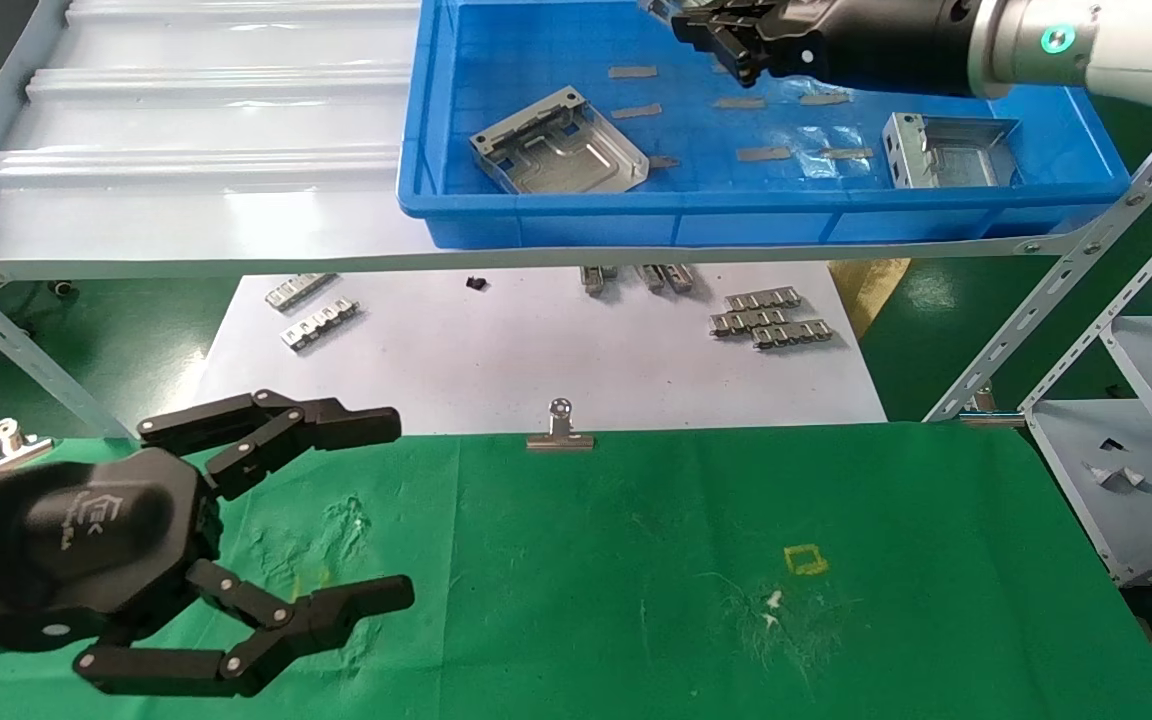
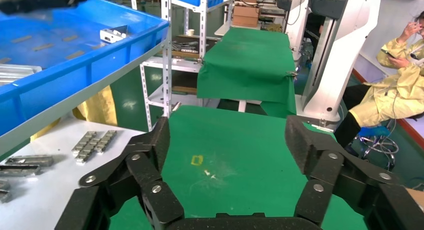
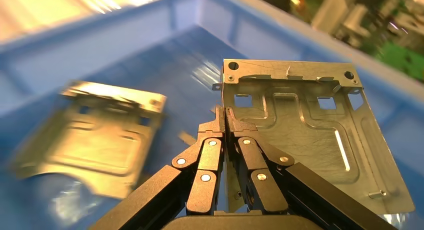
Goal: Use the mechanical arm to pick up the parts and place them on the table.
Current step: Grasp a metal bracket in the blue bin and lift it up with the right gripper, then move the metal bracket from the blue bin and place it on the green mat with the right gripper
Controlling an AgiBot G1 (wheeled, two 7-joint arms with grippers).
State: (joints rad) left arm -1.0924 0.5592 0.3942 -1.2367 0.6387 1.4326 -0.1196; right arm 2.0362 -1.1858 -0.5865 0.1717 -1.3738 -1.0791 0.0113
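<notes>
The right arm (image 1: 1086, 45), white and silver with a green ring light, reached over the far right corner of the blue tray (image 1: 536, 215) on the upper shelf. Its black gripper (image 1: 736, 45) hung above the tray floor. In the right wrist view, the gripper (image 3: 224, 112) had its fingertips pressed together on the flange edge of a bracket (image 3: 310, 135), a silver-grey sheet-metal plate with grooves and square cutouts, which stood tilted just behind the fingers. A second bracket (image 3: 95, 135) lay blurred farther off on the tray floor.

From the head view, two brackets rested in the tray: one (image 1: 561, 145) left of centre, flat with its grooves upward, and another (image 1: 951, 150) near the right wall. Small grey strips (image 1: 636, 110) lay scattered on the tray floor between them.

Beneath the shelf, a white sheet (image 1: 536, 370) carried several toothed metal strips (image 1: 766, 318). A silver binder clip (image 1: 560, 430) gripped the far edge of the green table (image 1: 636, 560), which bore a yellow square mark (image 1: 804, 560) and white scuffs. No bracket lay on the cloth.

The left gripper (image 1: 396, 510) hovered above the near left part of the table, its jaws spread wide and holding nothing. The left wrist view showed the same wide gap between its fingers (image 2: 150, 155), with green cloth beneath.
</notes>
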